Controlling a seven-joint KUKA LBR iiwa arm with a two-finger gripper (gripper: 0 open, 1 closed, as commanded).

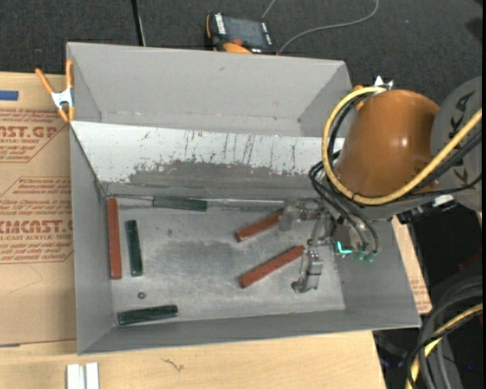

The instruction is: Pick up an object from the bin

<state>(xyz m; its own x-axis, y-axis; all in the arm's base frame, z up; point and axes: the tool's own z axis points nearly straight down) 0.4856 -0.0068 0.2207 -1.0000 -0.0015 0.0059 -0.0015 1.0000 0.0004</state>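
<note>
My gripper [306, 278], open or not I cannot tell, is beside the red-brown stick [271, 267]; it seems light, stiff, best taken mid-length.

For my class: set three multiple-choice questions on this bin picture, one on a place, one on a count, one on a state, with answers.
1. Where is the gripper? A) at the bin's left wall B) in its right part C) outside it
2. How many red-brown sticks lie there? A) one B) three C) five
3. The left red-brown stick: A) lies flat B) stands on end C) hangs in air
Answers: B, it is by the lower slanted stick's right end; B, left one plus two slanted; A, it rests on the floor.
</note>
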